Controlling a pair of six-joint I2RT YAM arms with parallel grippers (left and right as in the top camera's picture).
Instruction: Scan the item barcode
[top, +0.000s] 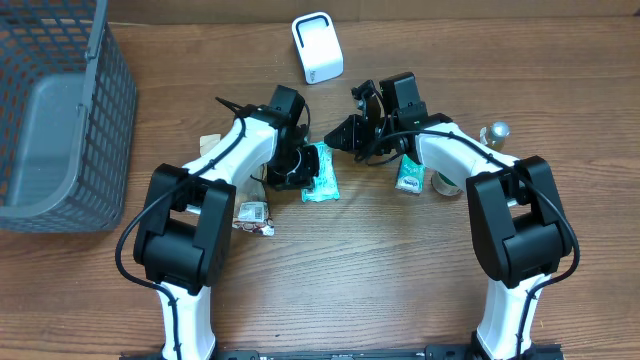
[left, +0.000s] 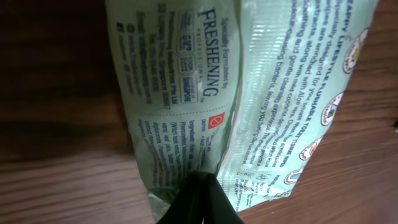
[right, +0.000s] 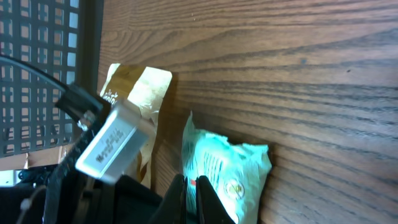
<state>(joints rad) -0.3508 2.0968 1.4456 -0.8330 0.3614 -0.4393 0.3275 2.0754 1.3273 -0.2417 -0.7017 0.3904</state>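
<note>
Green wipes packet (top: 321, 175) is lying on worktop (top: 380, 280), left gripper (top: 299, 170) clamping its edge, scanner (top: 317, 47) far. Left wrist: print, no barcode showing. Right wrist: right gripper (right: 191, 188) closed beside packet, hold unclear. Grasping step; next needing lifting, barcode turning toward scanner.

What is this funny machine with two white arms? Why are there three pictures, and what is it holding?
It is a robot with two arms at a wooden table. One picture looks down from above; the other two come from small cameras on its wrists. The left hand is pinched shut on a green packet, which fills its wrist picture. The right hand is shut too, close to that packet. Also on the table: a grey basket, a white box and another green packet.
</note>
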